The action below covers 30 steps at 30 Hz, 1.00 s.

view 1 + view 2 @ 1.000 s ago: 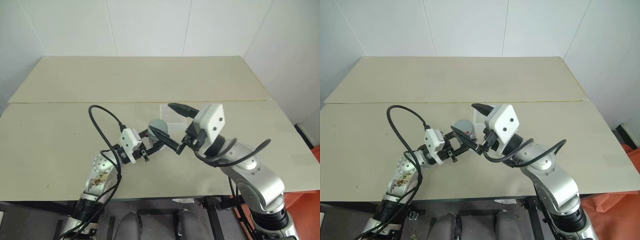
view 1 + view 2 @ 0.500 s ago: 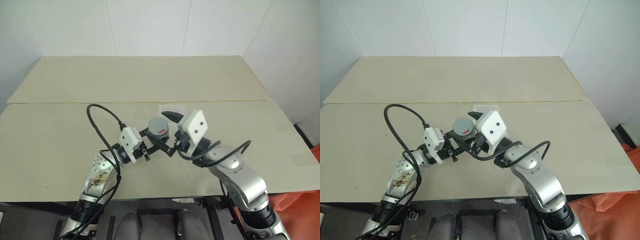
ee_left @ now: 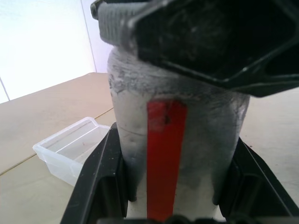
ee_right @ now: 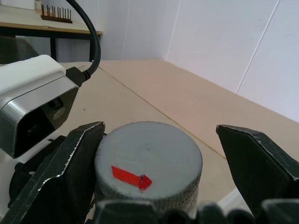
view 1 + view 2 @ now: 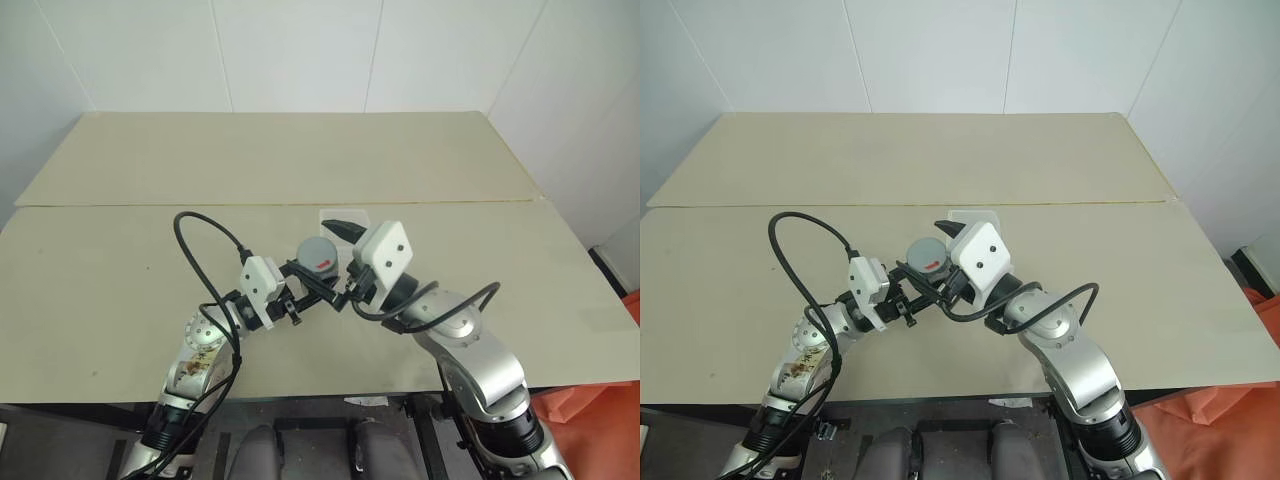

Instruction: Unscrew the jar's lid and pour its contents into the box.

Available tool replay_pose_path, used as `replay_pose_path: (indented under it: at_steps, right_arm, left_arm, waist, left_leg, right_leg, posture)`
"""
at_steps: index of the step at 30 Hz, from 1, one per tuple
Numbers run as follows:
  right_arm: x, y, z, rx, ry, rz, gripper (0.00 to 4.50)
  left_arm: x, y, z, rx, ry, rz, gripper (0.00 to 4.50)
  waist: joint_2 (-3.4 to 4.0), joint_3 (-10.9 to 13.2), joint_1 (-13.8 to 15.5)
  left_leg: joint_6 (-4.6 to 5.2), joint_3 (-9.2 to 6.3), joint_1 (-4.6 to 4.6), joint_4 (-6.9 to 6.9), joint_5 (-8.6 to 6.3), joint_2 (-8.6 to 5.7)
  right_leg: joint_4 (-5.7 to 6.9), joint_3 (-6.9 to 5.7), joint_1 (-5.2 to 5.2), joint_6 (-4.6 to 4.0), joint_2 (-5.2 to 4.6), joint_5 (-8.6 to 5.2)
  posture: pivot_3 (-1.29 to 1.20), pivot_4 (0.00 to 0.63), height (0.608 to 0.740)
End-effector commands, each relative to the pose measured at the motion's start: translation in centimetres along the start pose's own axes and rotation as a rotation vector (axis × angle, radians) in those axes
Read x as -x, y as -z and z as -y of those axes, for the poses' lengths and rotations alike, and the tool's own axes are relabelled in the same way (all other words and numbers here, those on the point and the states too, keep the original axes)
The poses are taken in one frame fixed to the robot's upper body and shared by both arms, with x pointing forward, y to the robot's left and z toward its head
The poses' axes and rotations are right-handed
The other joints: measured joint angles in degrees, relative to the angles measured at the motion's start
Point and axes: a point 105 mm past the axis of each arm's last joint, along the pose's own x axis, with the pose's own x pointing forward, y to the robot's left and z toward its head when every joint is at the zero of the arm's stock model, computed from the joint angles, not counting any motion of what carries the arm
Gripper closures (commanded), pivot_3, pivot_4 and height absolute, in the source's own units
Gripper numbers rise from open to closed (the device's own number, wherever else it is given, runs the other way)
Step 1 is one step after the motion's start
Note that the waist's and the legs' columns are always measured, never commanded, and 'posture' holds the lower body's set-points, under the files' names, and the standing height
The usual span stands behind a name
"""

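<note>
My left gripper (image 5: 305,282) is shut on the jar (image 3: 168,140), a pale cylinder with a red stripe, and holds it upright above the table. The grey lid (image 4: 149,161) with a small red mark sits on top of the jar. Around that lid stands my right gripper (image 5: 338,262), open, with one finger on each side; the left finger (image 4: 70,163) is close against the lid, the other stands off. The clear box (image 5: 975,217) lies on the table just beyond the two grippers, partly hidden by a finger of the right one.
The beige table (image 5: 120,260) spreads wide on both sides, with a seam (image 5: 150,206) running across it ahead of the box. A black cable (image 5: 200,245) loops up from my left wrist. White walls close off the back.
My right gripper has moved left and slightly down, so its open fingers now stand on either side of the lid. The left gripper has kept the jar in place.
</note>
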Motion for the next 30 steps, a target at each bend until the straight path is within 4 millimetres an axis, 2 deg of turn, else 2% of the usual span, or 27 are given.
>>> replay_pose_path:
  at_steps: [1,3,8,15,19,24,30]
  right_arm:
    - [0.5,-1.2,0.4,0.021,0.023,0.051,0.05]
    - [0.5,-1.1,0.3,0.022,0.021,0.047,0.05]
    - [0.6,-1.1,0.5,0.028,0.033,0.053,1.54]
    - [0.7,-1.4,0.7,0.017,0.013,0.075,1.59]
    - [1.4,-2.3,0.3,-0.073,-0.169,0.137,1.59]
    - [1.3,-2.8,1.1,-0.104,-0.404,0.164,1.59]
    - [0.6,-2.5,1.4,-0.046,-0.786,0.152,1.59]
  left_arm:
    - [-0.5,-1.3,0.1,-0.014,0.023,0.05,2.53]
    - [-0.6,-1.5,0.0,-0.003,0.019,0.059,2.53]
    - [-0.4,-1.0,0.2,-0.01,0.041,0.036,2.53]
    - [0.0,-0.7,0.2,-0.015,0.052,0.022,2.53]
    - [0.4,-1.3,1.0,-0.009,0.135,0.033,2.53]
    - [0.8,-1.9,2.4,0.005,0.262,0.031,2.53]
    - [0.6,-2.4,3.5,0.005,0.342,0.043,2.53]
  waist:
    - [0.0,0.0,0.0]
    - [0.0,0.0,0.0]
    - [0.0,0.0,0.0]
    - [0.0,0.0,0.0]
    - [0.0,0.0,0.0]
    - [0.0,0.0,-0.2]
    - [0.0,0.0,-0.2]
  left_leg:
    - [0.0,0.0,0.0,0.0,0.0,0.0]
    - [0.0,0.0,0.0,0.0,0.0,0.0]
    - [0.0,-0.01,0.01,0.0,0.0,0.0]
    - [0.0,0.0,0.0,0.0,0.0,0.0]
    - [0.0,0.0,0.01,0.0,0.0,0.0]
    - [0.0,0.0,0.05,0.0,0.0,0.01]
    - [0.01,-0.03,0.1,-0.01,0.0,0.08]
  right_leg:
    - [0.0,0.0,0.0,0.0,0.0,0.0]
    - [0.0,0.0,0.0,0.0,0.0,0.0]
    - [0.0,0.0,0.0,0.01,0.0,-0.01]
    - [0.0,0.0,0.0,0.01,0.0,0.0]
    - [-0.01,0.0,0.01,0.0,0.0,-0.01]
    - [0.0,0.01,0.04,0.02,0.0,-0.01]
    - [0.04,0.0,0.05,0.03,0.1,-0.04]
  posture:
    - [0.0,0.15,0.74]
    - [0.0,0.15,0.74]
    - [0.0,0.15,0.74]
    - [0.0,0.15,0.74]
    - [0.0,0.15,0.74]
    - [0.0,0.15,0.74]
    - [0.0,0.15,0.74]
